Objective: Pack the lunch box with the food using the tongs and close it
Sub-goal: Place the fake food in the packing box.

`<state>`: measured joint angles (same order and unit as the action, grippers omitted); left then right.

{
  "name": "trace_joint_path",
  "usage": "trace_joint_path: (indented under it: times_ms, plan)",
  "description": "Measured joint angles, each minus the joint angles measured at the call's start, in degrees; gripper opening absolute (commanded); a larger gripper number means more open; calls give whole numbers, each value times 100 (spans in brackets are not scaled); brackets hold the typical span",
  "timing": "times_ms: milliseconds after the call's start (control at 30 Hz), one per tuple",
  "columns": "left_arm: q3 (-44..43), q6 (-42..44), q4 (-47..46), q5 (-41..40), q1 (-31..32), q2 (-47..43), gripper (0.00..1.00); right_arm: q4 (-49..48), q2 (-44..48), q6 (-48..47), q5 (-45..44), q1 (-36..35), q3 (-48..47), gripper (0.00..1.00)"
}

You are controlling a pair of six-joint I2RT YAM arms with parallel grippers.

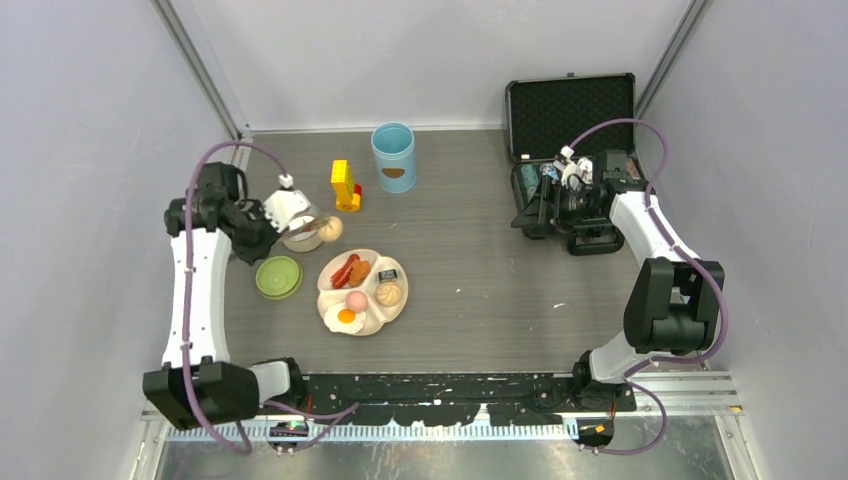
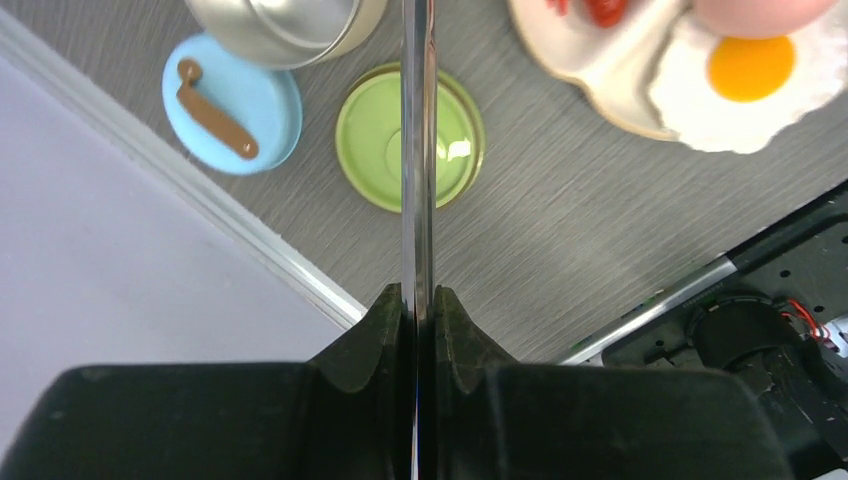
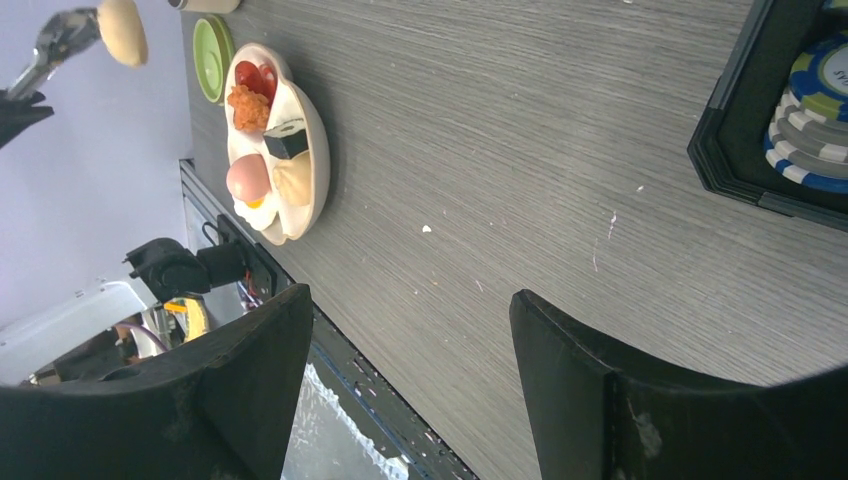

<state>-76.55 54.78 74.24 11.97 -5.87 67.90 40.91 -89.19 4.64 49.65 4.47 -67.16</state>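
**Item:** long thin silver metal tongs (image 2: 418,150).
**Location:** clamped in the left end effector (image 2: 418,296). Its fingers are pressed nearly together, squeezing the two narrow arms flat against each other.
**Load:** a beige toy bun (image 1: 330,228) is pinched at the tips, just beside the right rim of the small steel bowl (image 1: 301,238). Its height above the bowl cannot be told.
**Handling (judged):**
- The tongs are light, stiff lengthwise and springy across. The polished metal is likely to slip in the pads.
- Best held partway along both arms, so that the squeeze reaches the tips.
- The bun is light and rounded, and apt to roll out of narrow tips if the pressure eases.

**Adjacent:**
- A round green lid (image 2: 410,135) and a blue lid with brown handle (image 2: 232,105) lie flat on the grey desk (image 1: 470,250).
- A cream divided plate (image 1: 396,305) holds red sausages (image 1: 343,270) and a fried egg (image 1: 345,318).

**Further off:** a light-blue cylindrical canister (image 1: 393,157) stands open.
**Right end effector** (image 3: 410,300)**:** jaws wide and empty, near the black foam-lined case (image 1: 570,115).
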Motion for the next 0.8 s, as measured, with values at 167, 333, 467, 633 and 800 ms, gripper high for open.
trace_joint_path:
  times_ms: [167,333,467,633,800]
  plan:
    - [-164,284,-149,201,-999,479,0,-9,0,0,0,28,0,77]
    - [-162,400,-457,201,-1482,863,0,-11,0,0,0,28,0,77]
    - [-76,372,-817,199,-1554,1036,0,-11,-9,0,-2,28,0,77]
    - [63,254,-1134,238,-1556,1198,0,-11,-11,0,-7,46,0,77]
    - [286,175,-1462,240,-1556,1379,0,-13,-11,0,-24,68,9,77]
